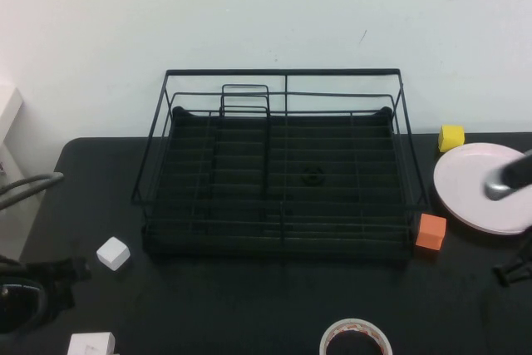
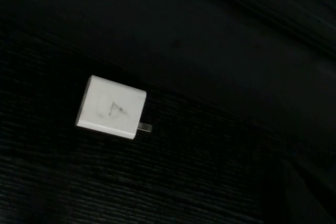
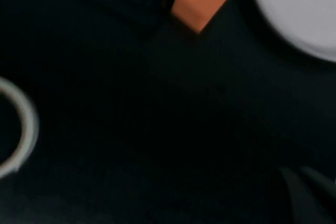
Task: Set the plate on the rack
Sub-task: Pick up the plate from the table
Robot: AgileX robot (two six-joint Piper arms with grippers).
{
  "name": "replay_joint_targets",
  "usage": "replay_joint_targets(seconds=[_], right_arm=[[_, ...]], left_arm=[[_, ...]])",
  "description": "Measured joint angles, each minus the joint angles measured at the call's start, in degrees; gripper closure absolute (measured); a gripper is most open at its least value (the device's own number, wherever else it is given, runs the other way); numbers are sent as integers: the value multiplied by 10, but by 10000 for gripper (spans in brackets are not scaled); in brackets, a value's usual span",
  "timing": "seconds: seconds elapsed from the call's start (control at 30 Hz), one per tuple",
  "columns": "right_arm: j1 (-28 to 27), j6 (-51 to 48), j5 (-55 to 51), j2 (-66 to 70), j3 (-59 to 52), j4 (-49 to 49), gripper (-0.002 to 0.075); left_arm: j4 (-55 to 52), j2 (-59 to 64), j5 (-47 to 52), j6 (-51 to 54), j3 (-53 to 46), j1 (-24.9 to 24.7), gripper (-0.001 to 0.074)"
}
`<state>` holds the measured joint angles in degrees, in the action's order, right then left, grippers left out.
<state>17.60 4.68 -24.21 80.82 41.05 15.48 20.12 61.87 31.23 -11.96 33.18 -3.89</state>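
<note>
The black wire rack [image 1: 278,164] stands empty at the far centre of the dark matte tabletop [image 1: 249,297], slots ready. The plate [image 1: 482,184], smooth, round and pale pink, lies flat to its right, untouched. The right claw [image 1: 511,270] hovers near it, shut and empty; the left claw [image 1: 21,301] sits parked near-left, likewise shut and empty. An orange cube [image 1: 431,231] touches the rack's corner.

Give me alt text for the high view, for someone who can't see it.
An empty black wire dish rack sits mid-table; the pale plate lies flat to its right, an orange cube and yellow cube nearby. The right end effector is at the right edge, the left end effector near-left by a white cube; a tape roll lies in front.
</note>
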Motion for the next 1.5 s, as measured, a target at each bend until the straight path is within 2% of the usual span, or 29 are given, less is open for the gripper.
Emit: replay_joint_targets(seconds=[0.13, 0.2, 0.3, 0.4, 0.53, 0.6, 0.67, 0.73, 0.8, 0.93, 1.03, 1.2, 1.5], right_arm=[[-1, -218, -106, 56, 86, -169, 728], [-10, -289, -158, 77, 125, -235, 728], [-42, -326, -203, 94, 166, -273, 728], [-107, -336, -197, 103, 185, -311, 728], [-198, -394, -164, 114, 186, -436, 728], [-236, -457, -154, 129, 186, -512, 728], [-261, -510, -143, 148, 186, -565, 722], [-276, -541, -130, 174, 189, -599, 682], [-285, -552, -116, 207, 197, -610, 598], [-302, -549, -82, 279, 221, -611, 377], [-317, -521, -72, 336, 252, -611, 269], [-335, -488, -68, 422, 323, -610, 225], [-337, -446, -46, 482, 392, -586, 220]], left_arm=[[22, 1, 6, 38, 1, 0, 737], [26, 1, 7, 47, 1, 0, 737], [32, 1, 10, 51, 1, 0, 737], [39, 1, 19, 55, 1, 0, 737], [60, 1, 23, 55, 1, 0, 737], [70, 1, 23, 56, 1, 0, 737], [76, 1, 23, 56, 1, 0, 737], [79, 1, 23, 56, 1, 0, 737], [82, 1, 23, 61, 1, 0, 738], [82, 1, 23, 73, 1, 0, 737], [82, 1, 18, 78, 1, 0, 737], [90, 1, 15, 80, 1, 0, 737], [109, 1, 14, 83, 1, 0, 737]])
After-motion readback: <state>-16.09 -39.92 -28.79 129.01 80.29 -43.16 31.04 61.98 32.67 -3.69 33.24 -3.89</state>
